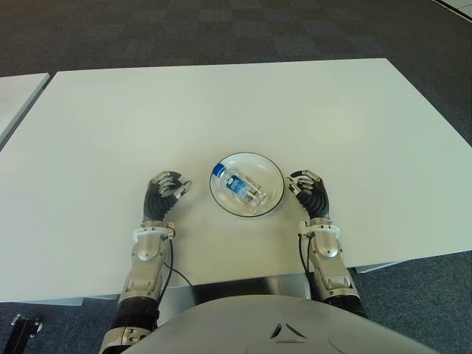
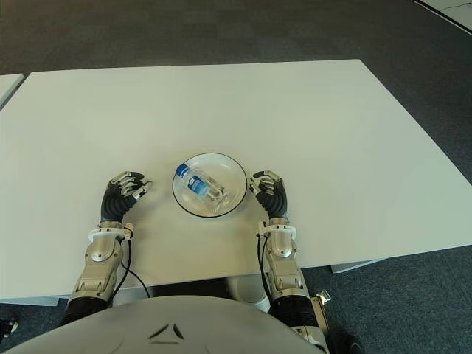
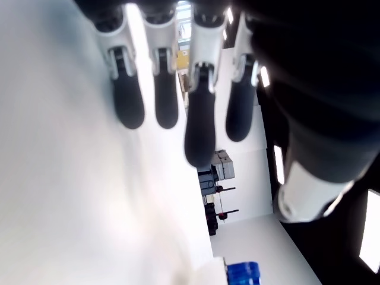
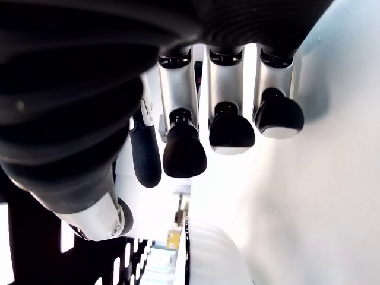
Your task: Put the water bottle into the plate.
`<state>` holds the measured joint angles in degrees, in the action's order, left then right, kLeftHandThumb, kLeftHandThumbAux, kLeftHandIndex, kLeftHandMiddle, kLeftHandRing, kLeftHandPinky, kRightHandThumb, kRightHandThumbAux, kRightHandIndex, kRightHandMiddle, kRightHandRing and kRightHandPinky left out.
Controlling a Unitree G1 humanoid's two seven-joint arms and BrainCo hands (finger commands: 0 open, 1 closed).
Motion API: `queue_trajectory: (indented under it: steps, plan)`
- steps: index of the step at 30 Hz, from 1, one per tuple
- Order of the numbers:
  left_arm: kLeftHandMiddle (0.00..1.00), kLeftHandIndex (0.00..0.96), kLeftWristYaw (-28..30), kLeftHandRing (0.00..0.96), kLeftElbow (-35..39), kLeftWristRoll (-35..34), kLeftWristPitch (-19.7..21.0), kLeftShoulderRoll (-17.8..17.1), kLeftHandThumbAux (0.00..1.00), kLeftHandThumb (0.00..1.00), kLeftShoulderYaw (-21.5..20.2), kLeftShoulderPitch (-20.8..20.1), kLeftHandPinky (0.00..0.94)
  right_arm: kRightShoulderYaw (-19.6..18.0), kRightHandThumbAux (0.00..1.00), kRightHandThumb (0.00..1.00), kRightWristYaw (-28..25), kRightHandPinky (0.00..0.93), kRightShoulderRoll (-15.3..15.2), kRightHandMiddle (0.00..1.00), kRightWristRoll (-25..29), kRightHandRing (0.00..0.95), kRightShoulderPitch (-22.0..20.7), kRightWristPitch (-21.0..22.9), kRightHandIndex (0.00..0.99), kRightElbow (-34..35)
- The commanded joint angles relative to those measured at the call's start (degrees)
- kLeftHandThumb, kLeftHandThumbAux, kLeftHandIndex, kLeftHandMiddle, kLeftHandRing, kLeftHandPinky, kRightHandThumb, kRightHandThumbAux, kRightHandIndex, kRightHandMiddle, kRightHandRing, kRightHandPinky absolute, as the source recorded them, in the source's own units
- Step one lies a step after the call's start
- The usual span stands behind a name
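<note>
A small clear water bottle with a blue cap and blue label lies on its side inside the white plate, near the table's front middle. Just left of the plate is my left hand, its fingers loosely curled and holding nothing. My right hand shows just right of the plate's rim, fingers relaxed and empty. Neither hand touches the bottle.
The white table stretches wide behind and to both sides of the plate. A second white table's corner shows at the far left. Dark carpet lies beyond the far edge.
</note>
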<state>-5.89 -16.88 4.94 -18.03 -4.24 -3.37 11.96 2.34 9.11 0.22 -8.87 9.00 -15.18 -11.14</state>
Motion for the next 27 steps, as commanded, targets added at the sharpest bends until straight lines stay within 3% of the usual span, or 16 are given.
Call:
queue_trajectory:
  steps: [1, 27]
  plan:
    - [0.588, 0.431, 1.23, 0.572, -3.60, -0.47, 2.76, 0.62, 0.718, 0.703, 0.66, 1.54, 0.549, -0.04, 0.726, 0.705, -0.04, 0.860, 0.27, 0.837, 0.23, 0.850, -0.03, 0.25, 0.437, -0.74]
    - [0.626, 0.432, 1.19, 0.612, -2.03, 0.52, 2.87, 0.50, 0.716, 0.707, 1.58, 0.16, 0.594, -0.73, 0.727, 0.706, 0.02, 0.861, 0.10, 0.838, 0.27, 0.852, -1.98, 1.76, 0.437, -1.32]
